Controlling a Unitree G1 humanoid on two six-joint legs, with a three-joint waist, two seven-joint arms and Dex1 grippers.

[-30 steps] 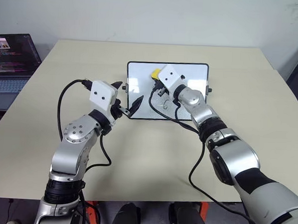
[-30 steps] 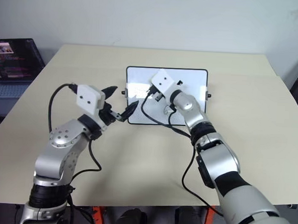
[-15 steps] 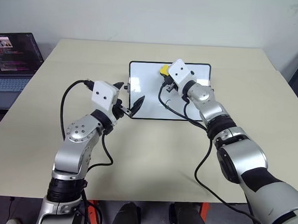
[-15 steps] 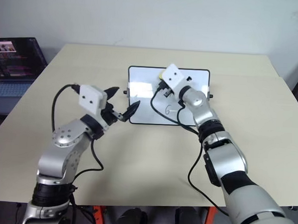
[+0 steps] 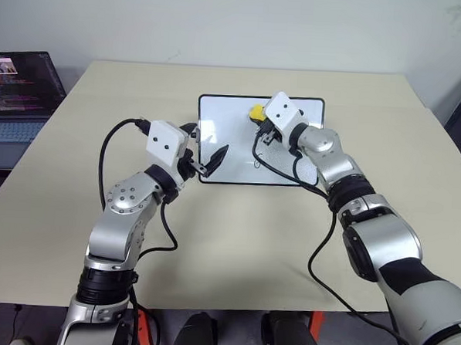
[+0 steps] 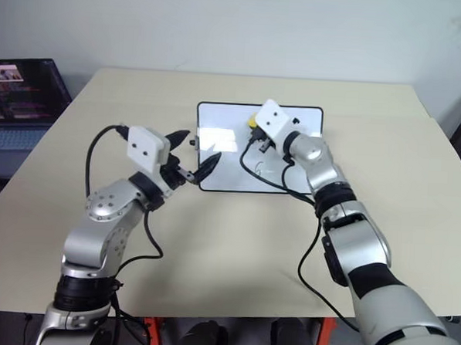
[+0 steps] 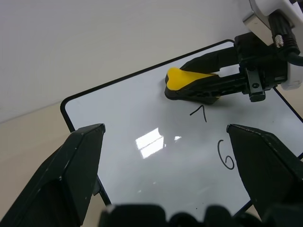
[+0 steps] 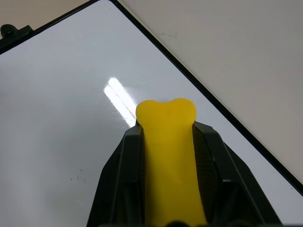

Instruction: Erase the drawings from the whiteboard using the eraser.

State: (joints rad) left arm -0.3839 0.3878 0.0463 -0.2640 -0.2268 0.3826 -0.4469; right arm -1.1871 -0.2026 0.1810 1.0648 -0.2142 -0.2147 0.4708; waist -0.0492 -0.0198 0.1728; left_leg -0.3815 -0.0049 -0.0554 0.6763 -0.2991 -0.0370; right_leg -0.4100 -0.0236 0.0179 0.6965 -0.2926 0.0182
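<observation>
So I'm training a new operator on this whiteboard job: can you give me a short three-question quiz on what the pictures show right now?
1. True or false: the right gripper is shut on the eraser.
2. Which drawings can be read on the whiteboard in the left wrist view? A) 9 and 7 B) 7 and 6 C) none
3. Fill in: the left gripper hangs at the whiteboard's near-left corner with its fingers ____.

Key:
1. True: the yellow eraser sits clamped between its black fingers, against the board just beyond the 7.
2. B: a 7 and a 6 remain.
3. Open, holding nothing.
</observation>
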